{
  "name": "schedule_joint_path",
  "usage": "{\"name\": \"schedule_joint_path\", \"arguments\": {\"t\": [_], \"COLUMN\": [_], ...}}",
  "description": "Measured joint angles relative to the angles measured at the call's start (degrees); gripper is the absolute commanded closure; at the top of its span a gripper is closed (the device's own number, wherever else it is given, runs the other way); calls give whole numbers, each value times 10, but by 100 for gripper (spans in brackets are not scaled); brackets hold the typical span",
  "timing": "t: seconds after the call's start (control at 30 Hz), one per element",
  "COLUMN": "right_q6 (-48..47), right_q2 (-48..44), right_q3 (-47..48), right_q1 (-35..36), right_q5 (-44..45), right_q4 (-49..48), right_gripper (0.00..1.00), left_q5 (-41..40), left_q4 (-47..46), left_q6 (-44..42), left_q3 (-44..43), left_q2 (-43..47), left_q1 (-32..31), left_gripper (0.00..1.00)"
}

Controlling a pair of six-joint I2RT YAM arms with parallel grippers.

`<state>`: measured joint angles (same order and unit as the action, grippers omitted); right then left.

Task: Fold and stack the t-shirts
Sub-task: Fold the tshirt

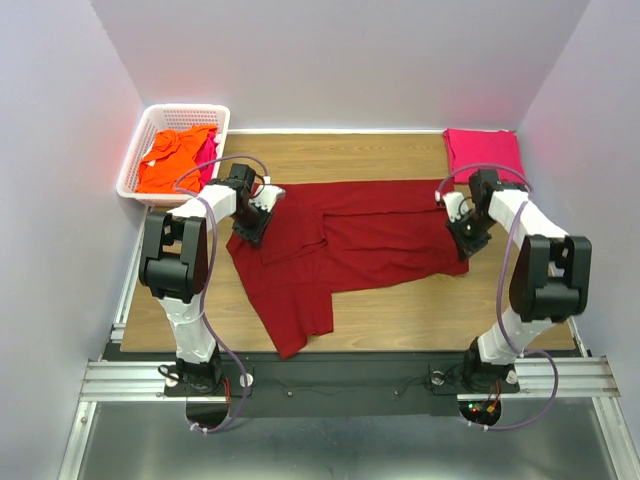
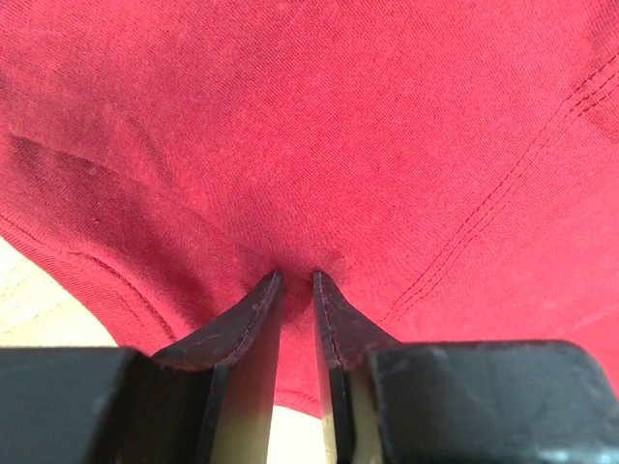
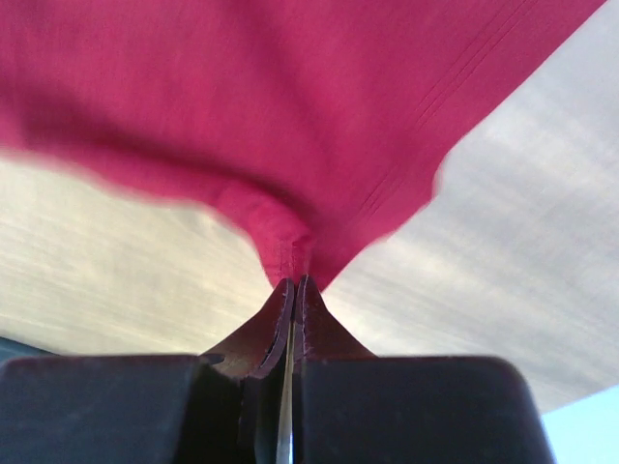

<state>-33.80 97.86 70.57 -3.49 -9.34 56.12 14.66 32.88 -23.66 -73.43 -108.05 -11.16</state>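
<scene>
A dark red t-shirt (image 1: 350,235) lies spread across the middle of the wooden table, partly folded, with one flap reaching toward the near edge. My left gripper (image 1: 254,222) is at its left end, and in the left wrist view the fingers (image 2: 298,275) are slightly apart over the red cloth (image 2: 309,145). My right gripper (image 1: 466,236) is at its right end. In the right wrist view its jaws (image 3: 293,280) are shut on the shirt's hem (image 3: 290,116), lifted off the table. A folded magenta-pink t-shirt (image 1: 483,150) lies at the back right.
A white lattice basket (image 1: 135,165) stands at the back left, holding an orange shirt (image 1: 172,158) and a pink one (image 1: 207,152). Grey walls close in the table on three sides. Bare wood (image 1: 440,310) shows in front of the red shirt.
</scene>
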Motion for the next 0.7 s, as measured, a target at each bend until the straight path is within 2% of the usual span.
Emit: {"name": "schedule_joint_path", "arguments": {"t": [0.1, 0.13, 0.3, 0.33, 0.37, 0.47, 0.57, 0.7], "right_q6": [-30, -39, -60, -63, -67, -80, -87, -69], "right_q2": [-54, -62, -71, -71, -71, -72, -78, -74], "right_q3": [-61, -75, -113, -113, -109, -78, -22, 60], "right_q1": [0, 0, -2, -3, -3, -3, -3, -3], "right_q5": [8, 12, 23, 25, 26, 21, -11, -65], "right_q4": [13, 14, 18, 19, 21, 38, 54, 54], "right_gripper": [99, 96, 70, 66, 56, 41, 40, 58], "left_q5": [-1, -1, 5, 9, 17, 44, 61, 61], "left_q4": [-3, -3, 0, 3, 11, 39, 63, 67], "left_q6": [-3, -3, -14, -20, -27, -59, -85, -88], "left_q3": [2, 3, 3, 3, 3, 3, 3, -3], "left_q2": [1, 2, 4, 7, 13, 52, 106, 138], "left_q1": [1, 1, 5, 6, 7, 9, 9, 9], "left_gripper": [71, 71, 67, 65, 64, 62, 62, 62]}}
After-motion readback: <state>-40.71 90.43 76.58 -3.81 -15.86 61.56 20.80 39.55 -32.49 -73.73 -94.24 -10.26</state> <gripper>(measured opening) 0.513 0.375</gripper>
